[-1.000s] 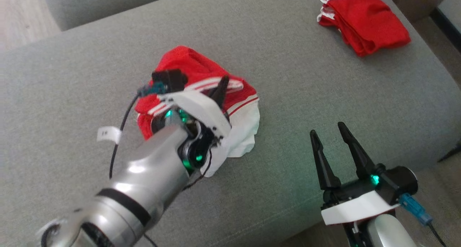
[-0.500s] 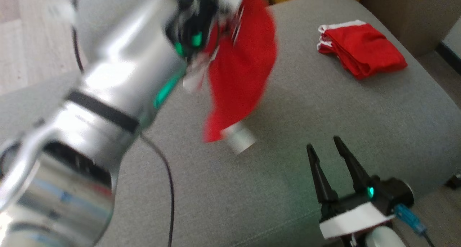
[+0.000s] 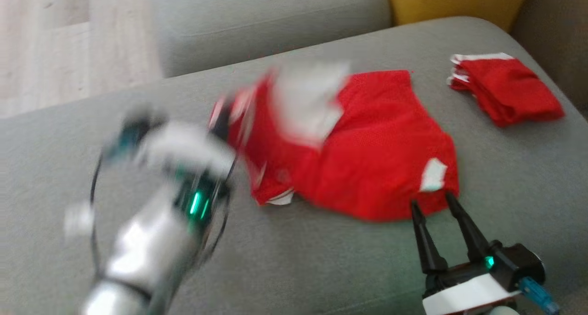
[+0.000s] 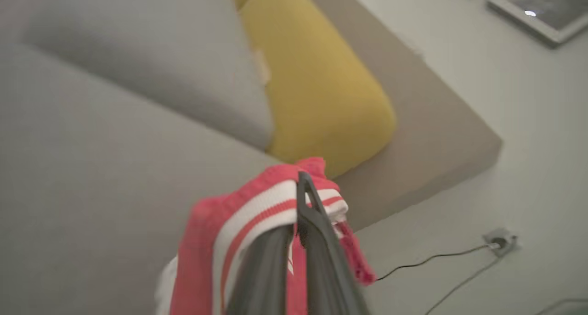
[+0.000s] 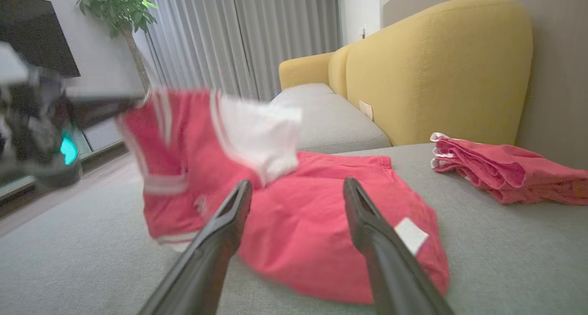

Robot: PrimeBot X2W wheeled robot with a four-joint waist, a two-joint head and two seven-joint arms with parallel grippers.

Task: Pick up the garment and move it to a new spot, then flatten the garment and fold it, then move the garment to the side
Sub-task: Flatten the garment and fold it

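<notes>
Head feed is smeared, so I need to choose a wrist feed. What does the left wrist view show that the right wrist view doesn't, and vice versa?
Left wrist view: the left hand shut on the garment at its striped hem; a wall socket and cable beyond.
Right wrist view: the right hand open, low before the garment's spread half; the folded red pile; a plant.
Both: the garment, grey sofa, yellow cushion.

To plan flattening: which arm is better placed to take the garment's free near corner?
Likely right: its open jaws point at the garment's near corner; the left jaws hold its striped hem.
</notes>
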